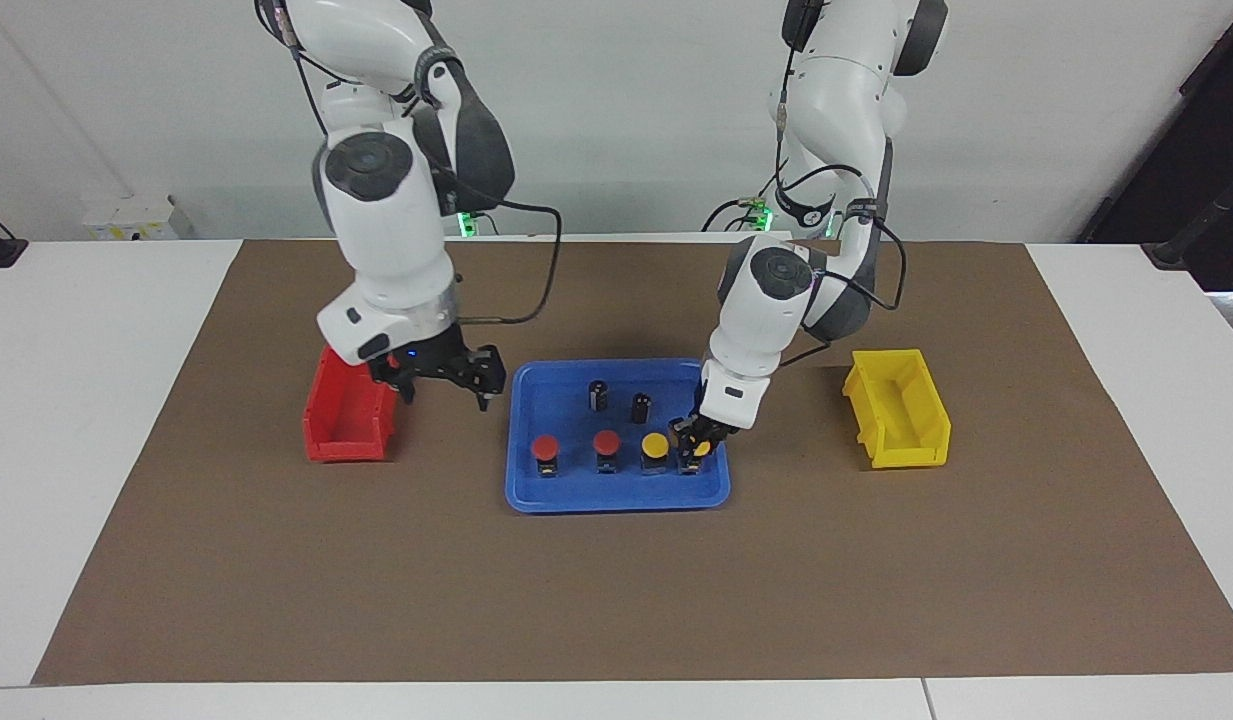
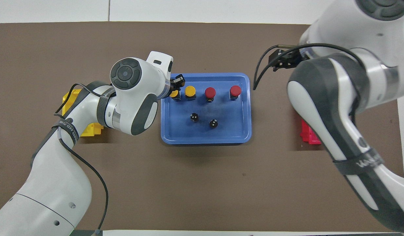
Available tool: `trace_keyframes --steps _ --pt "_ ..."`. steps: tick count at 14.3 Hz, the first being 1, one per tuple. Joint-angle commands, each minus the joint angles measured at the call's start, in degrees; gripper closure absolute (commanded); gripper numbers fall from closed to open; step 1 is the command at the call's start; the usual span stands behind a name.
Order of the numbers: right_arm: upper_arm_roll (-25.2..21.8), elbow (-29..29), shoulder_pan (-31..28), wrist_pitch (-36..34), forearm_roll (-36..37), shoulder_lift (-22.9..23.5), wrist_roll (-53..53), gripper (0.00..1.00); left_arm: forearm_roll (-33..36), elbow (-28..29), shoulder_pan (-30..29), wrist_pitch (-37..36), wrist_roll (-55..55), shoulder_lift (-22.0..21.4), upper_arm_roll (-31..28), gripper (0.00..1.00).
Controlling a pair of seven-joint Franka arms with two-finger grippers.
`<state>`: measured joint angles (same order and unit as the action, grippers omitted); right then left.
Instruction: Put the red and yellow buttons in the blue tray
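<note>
L gripper [image 1: 698, 438] down in blue tray [image 1: 616, 497], around a yellow button [image 1: 696, 447]; grip can't tell. R gripper [image 1: 446, 385] wide open, empty, up beside red bin [image 1: 348, 418].

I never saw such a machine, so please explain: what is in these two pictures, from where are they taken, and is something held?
Two white robot arms stand at a table. One picture faces them; the other looks down from above their end. On a brown mat, a blue tray holds two red buttons, two yellow buttons and two black cylinders. A red bin and a yellow bin flank it. The right tool hangs open and empty between red bin and tray. The left tool is down at the end yellow button; whether it grips it I cannot tell.
</note>
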<state>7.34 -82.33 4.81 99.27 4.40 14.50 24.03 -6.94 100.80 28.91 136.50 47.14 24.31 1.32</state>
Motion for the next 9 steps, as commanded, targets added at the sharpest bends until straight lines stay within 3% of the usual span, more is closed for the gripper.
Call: trace_keyframes --steps 1,3,4,6,9 --pt "0.58 -2.48 -5.76 -5.29 -1.06 -6.39 -4.92 0.0 -0.62 0.63 0.35 0.96 0.06 -0.31 -0.35 0.2" --pt "0.4 -5.89 -8.4 -7.34 -1.06 -10.18 -12.65 0.0 -0.45 -0.42 0.53 0.17 0.23 -0.4 -0.53 0.03" --pt "0.49 -6.87 -11.46 -7.69 -1.23 -11.5 -15.3 0.0 -0.45 -1.03 0.53 -0.79 0.23 -0.58 -0.61 0.0" --pt "0.31 -8.37 -14.73 -9.88 -3.59 -13.0 -17.43 0.0 -0.45 -3.4 0.09 -5.09 0.06 -2.06 -0.79 0.0" --pt "-3.19 -11.7 -12.73 -9.8 -3.34 -15.63 -18.49 0.0 -0.27 -4.2 -0.7 -12.72 -0.55 -7.76 -2.81 0.0"
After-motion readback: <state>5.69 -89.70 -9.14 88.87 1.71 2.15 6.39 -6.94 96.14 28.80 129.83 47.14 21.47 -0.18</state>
